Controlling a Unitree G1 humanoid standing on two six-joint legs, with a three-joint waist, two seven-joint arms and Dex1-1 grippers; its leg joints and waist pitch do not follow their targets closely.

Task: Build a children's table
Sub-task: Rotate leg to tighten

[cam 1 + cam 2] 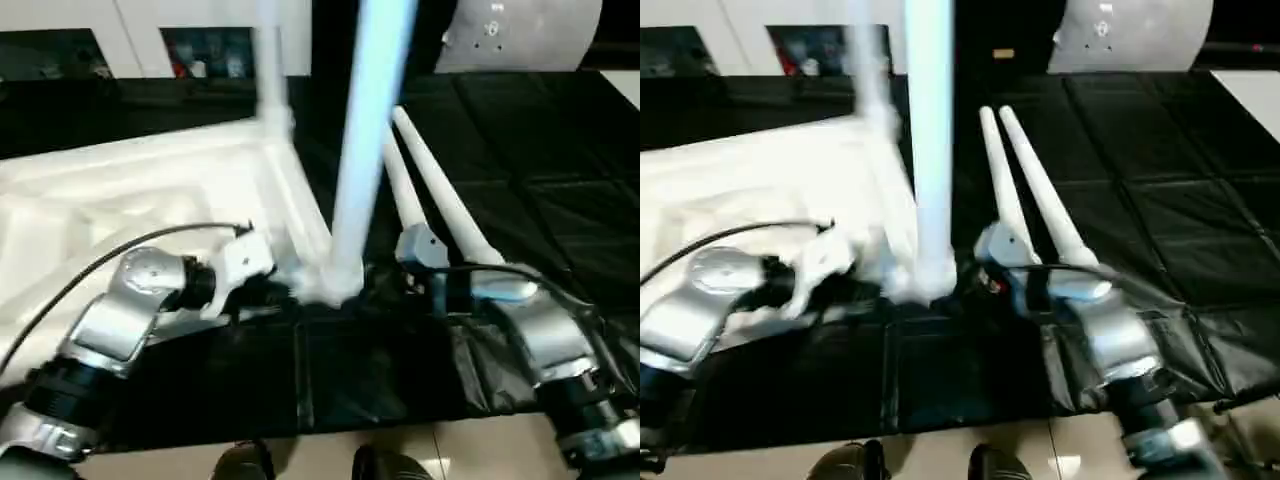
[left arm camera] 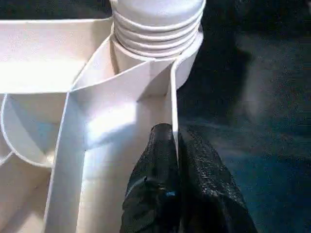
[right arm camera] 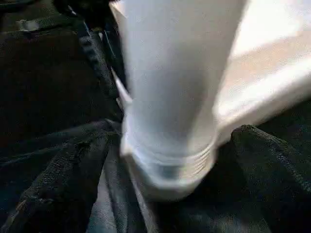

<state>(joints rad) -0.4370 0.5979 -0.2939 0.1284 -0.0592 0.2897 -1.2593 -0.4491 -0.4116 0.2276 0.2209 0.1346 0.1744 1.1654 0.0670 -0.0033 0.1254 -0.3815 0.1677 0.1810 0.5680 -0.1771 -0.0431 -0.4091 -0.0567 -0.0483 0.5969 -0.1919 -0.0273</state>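
While our left gripper [image 2: 174, 145] pinches the tabletop [image 1: 120, 190] rim to steady it, our right gripper [image 3: 170, 194] stands spread around the upright leg [image 1: 365, 150]; two spare legs [image 1: 440, 200] lie nearby.

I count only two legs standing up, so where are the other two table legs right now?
In the left eye view, the two spare legs lie side by side on the black mat, to the right of the upturned tabletop, just beyond the right gripper.

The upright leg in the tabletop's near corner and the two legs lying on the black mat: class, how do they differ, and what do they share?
1. The upright leg stands vertical; the two lying legs rest flat on the black mat.
2. The upright leg sits in a corner socket of the tabletop; the lying legs are not fitted.
3. The right tool brackets the upright leg; the lying legs lie side by side.
All are white tubes.
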